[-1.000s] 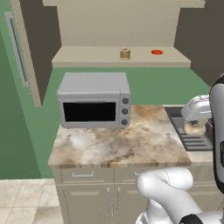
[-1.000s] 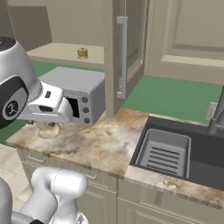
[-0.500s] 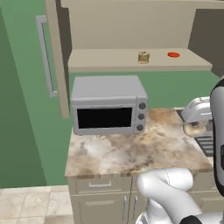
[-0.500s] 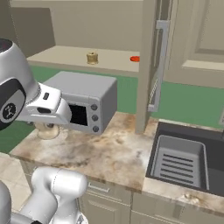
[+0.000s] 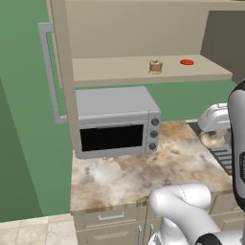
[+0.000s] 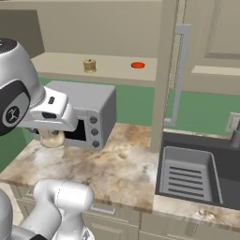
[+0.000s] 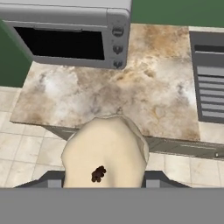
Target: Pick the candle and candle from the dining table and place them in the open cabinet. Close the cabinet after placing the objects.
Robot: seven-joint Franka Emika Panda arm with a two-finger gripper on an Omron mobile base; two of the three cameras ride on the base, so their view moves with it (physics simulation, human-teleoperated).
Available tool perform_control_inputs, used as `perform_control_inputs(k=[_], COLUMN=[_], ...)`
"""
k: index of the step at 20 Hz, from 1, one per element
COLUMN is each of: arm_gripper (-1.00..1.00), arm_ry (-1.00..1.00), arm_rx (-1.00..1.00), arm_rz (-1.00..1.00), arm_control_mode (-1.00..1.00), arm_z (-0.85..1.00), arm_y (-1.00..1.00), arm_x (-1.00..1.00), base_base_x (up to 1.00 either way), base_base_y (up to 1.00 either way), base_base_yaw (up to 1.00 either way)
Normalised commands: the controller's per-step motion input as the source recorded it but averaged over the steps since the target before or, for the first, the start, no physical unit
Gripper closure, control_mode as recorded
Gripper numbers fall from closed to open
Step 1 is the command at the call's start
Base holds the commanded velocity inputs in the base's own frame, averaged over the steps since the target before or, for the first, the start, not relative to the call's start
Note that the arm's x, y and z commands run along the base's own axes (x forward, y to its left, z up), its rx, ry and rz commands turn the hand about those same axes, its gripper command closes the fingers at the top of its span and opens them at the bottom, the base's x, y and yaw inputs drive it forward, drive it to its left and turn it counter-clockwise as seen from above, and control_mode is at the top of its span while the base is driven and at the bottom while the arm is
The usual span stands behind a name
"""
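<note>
One pale cream candle [image 7: 105,153] sits clamped between the part-open jaws (wick end toward the camera), above the counter [image 7: 144,96].

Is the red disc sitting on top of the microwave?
No, the red disc lies on the cabinet shelf, above the microwave.

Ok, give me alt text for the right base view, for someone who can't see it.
A white robot arm's end effector holds a pale cream candle in front of a grey microwave on a marbled counter. Above, an open beige cabinet's shelf carries a golden-brown candle and a flat red disc; a dark sink sits at right.
</note>
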Motion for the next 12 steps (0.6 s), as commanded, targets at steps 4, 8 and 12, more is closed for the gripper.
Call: perform_control_inputs(k=[4, 8, 12], arm_gripper=[1.0, 1.0, 1.0], arm_ry=[0.0, 0.0, 0.0], arm_rx=[0.0, 0.0, 0.0], arm_rz=[0.0, 0.0, 0.0], arm_control_mode=[1.0, 1.0, 1.0], arm_z=[0.0, 0.0, 0.0], arm_y=[0.0, 0.0, 0.0], arm_x=[0.0, 0.0, 0.0], base_base_x=[0.02, 0.0, 0.02], base_base_y=[0.0, 0.0, 0.03], base_base_yaw=[0.0, 0.0, -0.01])
